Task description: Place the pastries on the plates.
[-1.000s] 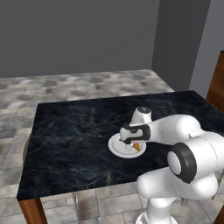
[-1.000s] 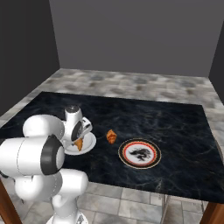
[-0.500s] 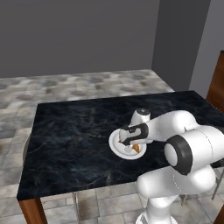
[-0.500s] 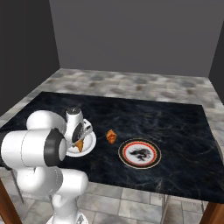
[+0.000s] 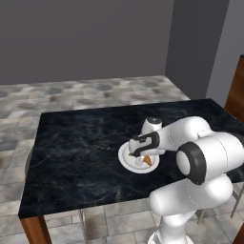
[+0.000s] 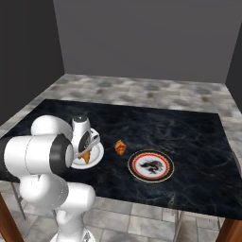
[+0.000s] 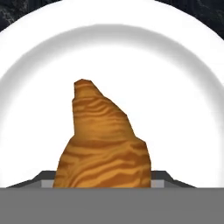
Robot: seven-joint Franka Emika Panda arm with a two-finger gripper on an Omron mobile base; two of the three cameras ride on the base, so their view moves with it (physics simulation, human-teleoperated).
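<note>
The robot's two-finger end effector [image 5: 141, 160] is lowered over the plain white round plate [image 5: 125, 157], which sits on the black marble-patterned table [image 5: 76, 143] near its front edge. One small golden-orange crescent croissant [image 7: 103, 140] is held between the fingers, which are clamped on its lower part; in the hand view the pastry stands up from between the finger tips with its pointed end toward the far rim of the plate, the white plate surface all around it. From the left base view an orange tip of this croissant [image 5: 148, 161] shows just under the hand, over the right portion of the plate. Whether the pastry already touches the plate surface cannot be told.

In the right base view the same white plate [image 6: 97, 155] lies beside the arm's white links, with the held croissant [image 6: 86, 156] over it. The second small golden-orange croissant [image 6: 120, 147] lies on the bare table, between the white plate and the round plate with a white centre and a red and dark patterned rim [image 6: 151, 166], apart from both. The patterned plate carries no pastry.
</note>
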